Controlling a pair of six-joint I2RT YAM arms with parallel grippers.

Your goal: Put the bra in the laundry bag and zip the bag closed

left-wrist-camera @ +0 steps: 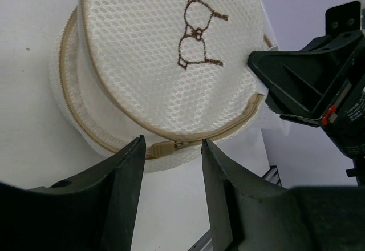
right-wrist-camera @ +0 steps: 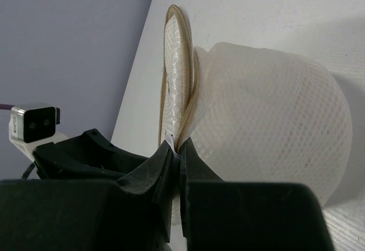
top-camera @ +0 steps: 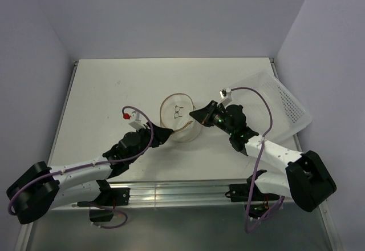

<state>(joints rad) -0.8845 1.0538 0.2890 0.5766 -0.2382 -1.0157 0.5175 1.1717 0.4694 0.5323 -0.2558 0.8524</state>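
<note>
The laundry bag (top-camera: 179, 117) is a white mesh drum with tan zip trim and a brown glasses mark on its lid (left-wrist-camera: 165, 51), standing mid-table. Its lid is ajar on one side. The tan zipper pull (left-wrist-camera: 162, 146) sits at the near rim. My left gripper (top-camera: 167, 132) is open, its jaws either side of the pull (left-wrist-camera: 171, 141) without touching it. My right gripper (top-camera: 198, 115) is shut on the bag's rim at a small white tag (right-wrist-camera: 179, 148), seen also in the left wrist view (left-wrist-camera: 268, 68). The bra is not visible.
A white perforated plastic tray (top-camera: 282, 100) lies tilted at the table's right edge behind the right arm. Walls close in the table at the back and both sides. A metal rail runs along the near edge (top-camera: 182, 193).
</note>
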